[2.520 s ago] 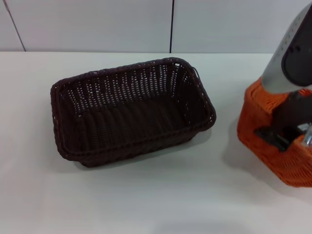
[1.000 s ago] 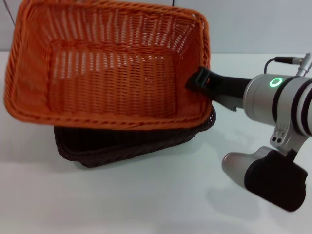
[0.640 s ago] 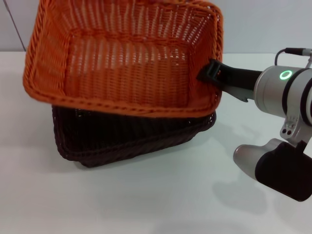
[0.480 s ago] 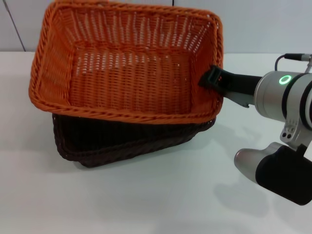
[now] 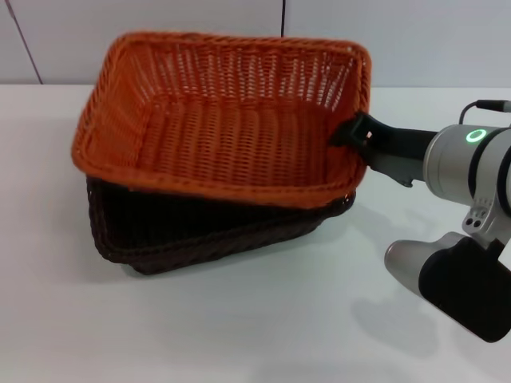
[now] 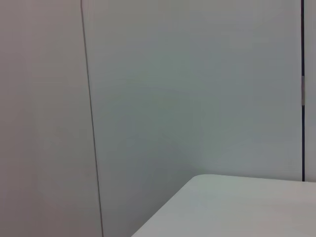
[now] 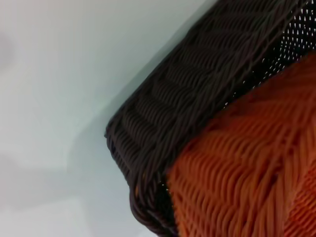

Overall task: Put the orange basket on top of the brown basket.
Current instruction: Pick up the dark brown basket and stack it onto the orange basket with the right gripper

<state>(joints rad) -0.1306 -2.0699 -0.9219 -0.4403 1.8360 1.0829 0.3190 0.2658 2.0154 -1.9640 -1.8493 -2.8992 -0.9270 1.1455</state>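
Two woven rectangular baskets fill the white table point(image 5: 239, 327): the bright orange wicker basket point(image 5: 223, 128) sits tilted in the mouth of the very dark brown open-weave basket point(image 5: 200, 231), its left end raised. The right gripper point(image 5: 357, 132) pinches the orange rim at the right end. Only wall panels point(image 6: 148, 98) and a corner of the table show beyond the left arm, its gripper out of sight.

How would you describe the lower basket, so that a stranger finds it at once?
On the white table, two woven baskets are stacked near the middle. The brown basket is the lower one, standing on the table. It is almost black, while the orange basket above it, held at its rim by the right pincer, is bright.
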